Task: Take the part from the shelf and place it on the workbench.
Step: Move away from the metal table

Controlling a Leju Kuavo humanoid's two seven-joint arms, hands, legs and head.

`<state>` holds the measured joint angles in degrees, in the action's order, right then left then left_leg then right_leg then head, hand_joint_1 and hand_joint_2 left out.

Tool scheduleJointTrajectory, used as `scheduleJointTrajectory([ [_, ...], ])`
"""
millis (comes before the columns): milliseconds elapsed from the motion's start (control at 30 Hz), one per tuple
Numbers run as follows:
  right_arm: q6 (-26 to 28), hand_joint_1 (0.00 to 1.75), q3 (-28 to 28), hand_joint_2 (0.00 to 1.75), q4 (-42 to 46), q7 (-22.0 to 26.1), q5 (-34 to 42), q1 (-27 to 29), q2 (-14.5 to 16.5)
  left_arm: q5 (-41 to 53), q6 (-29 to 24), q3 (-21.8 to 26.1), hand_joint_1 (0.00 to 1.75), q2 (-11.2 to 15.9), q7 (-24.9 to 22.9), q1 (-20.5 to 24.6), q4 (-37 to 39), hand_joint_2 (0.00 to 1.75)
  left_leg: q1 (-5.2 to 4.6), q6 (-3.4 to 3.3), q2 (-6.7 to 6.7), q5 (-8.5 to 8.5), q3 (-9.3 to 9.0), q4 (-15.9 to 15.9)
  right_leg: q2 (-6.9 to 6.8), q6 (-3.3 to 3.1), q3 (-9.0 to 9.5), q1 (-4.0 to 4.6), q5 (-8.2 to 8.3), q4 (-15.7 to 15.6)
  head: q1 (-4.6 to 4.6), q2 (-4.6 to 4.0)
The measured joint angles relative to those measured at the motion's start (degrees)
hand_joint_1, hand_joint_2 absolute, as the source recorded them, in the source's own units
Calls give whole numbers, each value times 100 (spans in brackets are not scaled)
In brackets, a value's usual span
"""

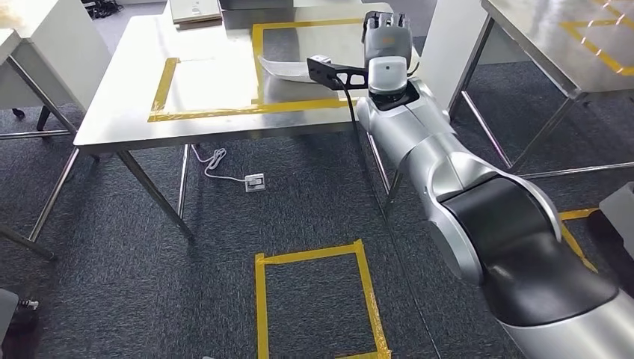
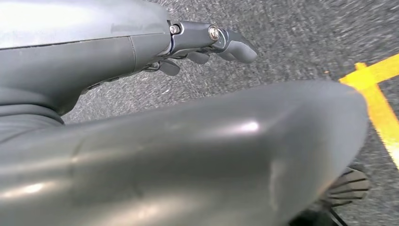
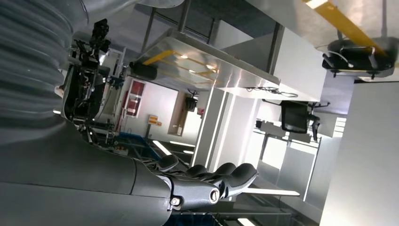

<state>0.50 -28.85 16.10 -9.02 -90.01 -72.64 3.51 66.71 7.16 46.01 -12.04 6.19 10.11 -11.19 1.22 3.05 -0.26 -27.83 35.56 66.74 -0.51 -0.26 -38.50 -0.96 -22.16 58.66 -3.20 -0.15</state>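
Note:
The part [image 1: 285, 69], a flat white curved piece, lies on the steel workbench [image 1: 127, 112] inside the right-hand yellow tape rectangle. My right hand [image 1: 386, 30] reaches out over the bench's far right corner, just right of the part and apart from it. In the right wrist view its fingers [image 3: 225, 179] are stretched out side by side with nothing in them. My left hand [image 2: 207, 44] hangs over the grey carpet, fingers loosely extended and holding nothing.
A cardboard box [image 1: 196, 10] sits at the bench's far edge. A second steel table [image 1: 568, 45] stands to the right and a white one [image 1: 22, 45] to the left. A power strip [image 1: 254, 182] and a yellow tape square [image 1: 318, 299] lie on the carpet.

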Motion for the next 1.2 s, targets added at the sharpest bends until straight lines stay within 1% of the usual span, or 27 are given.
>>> scheduleJointTrajectory([
  [67, 1, 0, 0, 175, 2, -3, -1, -11, -3, -1, 0, 0, 0, -7, 2, 7, -2, 0, -8, -50, -22, -151, -305, -483, 4, 79, -104, 6, 82, 62, -5, 0],
  [100, -1, 0, 0, 175, 2, -4, -1, -13, -4, -2, 0, 0, 0, -9, 3, 6, -3, 0, -31, -114, -34, -189, -338, -561, 7, 115, -130, 9, 135, 57, -8, 0],
  [167, -5, 0, 0, 175, -1, -3, -2, 1, -10, -2, 1, 0, 0, -6, 4, 0, -3, 0, -36, -259, -37, -110, -265, -585, 13, 180, -161, -4, 208, 33, -11, 0],
  [200, -10, 0, 0, 175, -2, -6, -1, 12, -19, -2, 1, 0, 0, -7, 5, -1, -2, 0, -37, -323, -32, -54, -220, -593, 16, 208, -198, -12, 127, 86, -13, 0],
  [267, -15, 0, 0, 175, -3, -16, 0, 27, -38, -2, 0, 0, 0, -8, 6, -1, 0, 0, -34, -423, -23, 66, -102, -610, 23, 246, -364, -14, -326, 556, -22, 0],
  [333, -17, 0, 0, 175, -4, -26, 1, 41, -43, -2, -1, 0, 0, -7, 7, -5, 0, 0, -59, -467, -22, 182, 43, -609, 25, 252, -573, 2, -840, 1355, -27, 0],
  [367, -17, 0, 0, 175, -4, -30, 1, 55, -43, -2, 0, 0, 0, -7, 8, -7, 0, 0, -74, -477, -20, 239, 115, -608, 27, 238, -613, 13, -947, 1645, -27, 0],
  [400, -17, 0, 0, 175, -5, -33, 1, 68, -43, -2, -1, 0, 0, -7, 8, -7, 0, 0, -91, -483, -18, 297, 189, -607, 30, 210, -558, 29, -932, 1750, -27, 0],
  [433, -17, 0, 0, 175, -5, -36, 1, 75, -43, -2, -1, 0, 0, -7, 8, -7, 0, 0, -107, -488, -17, 353, 257, -607, 35, 167, -395, 50, -823, 1635, -27, 0],
  [467, -16, 0, 0, 175, -4, -37, 1, 74, -43, -2, -1, 0, 0, -8, 8, -6, 0, 0, -124, -490, -17, 406, 316, -607, 43, 105, -129, 81, -686, 1323, -27, 0],
  [533, -9, 0, 0, 175, -1, -37, 1, 51, -40, -2, -4, 0, 0, -26, 9, -4, 0, 0, -133, -470, -13, 504, 397, -619, 58, -45, 437, 146, -638, 515, -22, 0],
  [567, -5, 0, 0, 175, 0, -37, 1, 41, -39, -2, -7, -1, 0, -34, 11, 2, 0, 0, -121, -441, -10, 554, 412, -637, 67, -90, 605, 179, -661, 233, -20, 0],
  [600, -2, 0, 0, 175, 1, -38, 1, 31, -44, -2, -9, -1, 0, -45, 13, 6, 1, 0, -99, -404, -7, 606, 418, -667, 71, -121, 677, 205, -694, 75, -26, 0],
  [667, 0, 0, 0, 175, -1, -38, 0, 19, -49, -2, -10, -2, 0, -52, 14, 8, 2, 0, -79, -326, -12, 706, 423, -748, 61, -129, 677, 214, -565, -51, -44, 0],
  [700, 0, 0, 0, 175, -1, -37, 0, 15, -45, -2, -10, -2, 0, -54, 10, 3, 2, 0, -85, -295, -17, 672, 447, -748, 44, -144, 675, 192, -485, -129, -51, 0],
  [733, 0, 0, 0, 175, -1, -37, -1, 13, -37, -2, -10, -2, 0, -52, 8, 0, 2, 0, -95, -265, -20, 536, 492, -659, 26, -151, 653, 161, -396, -196, -45, 0],
  [767, 0, 0, 0, 175, -1, -37, -1, 14, -29, -2, -10, -2, 0, -47, 4, -1, 2, 0, -96, -237, -18, 306, 557, -455, 10, -152, 616, 125, -313, -247, -38, 0],
  [833, -1, 0, 0, 175, -1, -38, -2, 25, -25, -2, -10, -2, 0, -34, 0, 1, 1, 0, -77, -171, -8, -210, 693, 215, -2, -152, 479, 105, -191, -245, -23, 0],
  [867, -2, 0, 0, 175, -1, -38, -2, 38, -25, -2, -10, -2, 0, -24, -2, 1, 0, 0, -63, -140, -4, -331, 725, 530, -4, -142, 394, 96, -138, -224, -22, 0],
  [900, -4, 0, 0, 175, -1, -38, -2, 52, -25, -2, -10, -2, 0, -17, -3, 2, 0, 0, -52, -114, -2, -324, 696, 717, -6, -130, 301, 85, -86, -194, -22, 0],
  [933, -6, 0, 0, 175, -1, -38, -2, 62, -25, -2, -10, -2, 0, -11, -3, 3, 0, 0, -43, -93, -1, -214, 588, 731, -7, -112, 201, 71, -36, -154, -22, 0],
  [967, -8, 0, 0, 175, -1, -38, -2, 66, -25, -2, -10, -2, 0, -7, -4, 5, 0, 0, -33, -75, 0, -63, 389, 551, -7, -87, 102, 56, 7, -106, -22, 0],
  [1000, -9, 0, 0, 175, -1, -38, -1, 64, -25, -2, -10, -2, 0, -5, -7, 12, 0, 0, -23, -56, 2, -19, 142, 238, -7, -55, 12, 44, 44, -52, -21, 0],
  [1067, -6, 0, 0, 175, 1, -38, -1, 52, -34, -2, -10, -2, 0, -3, -15, 29, -2, 0, -38, -95, -19, -121, -276, -368, -9, 19, -123, 42, 113, 40, -28, 0],
  [1100, -4, 0, 0, 175, 1, -37, -1, 47, -39, -2, -10, -2, 0, -3, -21, 35, -3, 0, -54, -140, -35, -207, -357, -522, -9, 53, -158, 47, 159, 57, -30, 0],
  [1167, -2, 0, 0, 175, 0, -31, -1, 58, -45, -2, -10, -2, 0, -3, -31, 35, -4, 0, -74, -267, -53, -155, -326, -576, -4, 119, -183, 43, 270, 29, -33, 0],
  [1200, -3, 0, 0, 175, -2, -29, -1, 71, -53, -3, -10, -2, 0, -3, -34, 36, -4, 0, -70, -321, -46, -102, -290, -592, 3, 151, -206, 34, 258, 33, -30, 0],
])
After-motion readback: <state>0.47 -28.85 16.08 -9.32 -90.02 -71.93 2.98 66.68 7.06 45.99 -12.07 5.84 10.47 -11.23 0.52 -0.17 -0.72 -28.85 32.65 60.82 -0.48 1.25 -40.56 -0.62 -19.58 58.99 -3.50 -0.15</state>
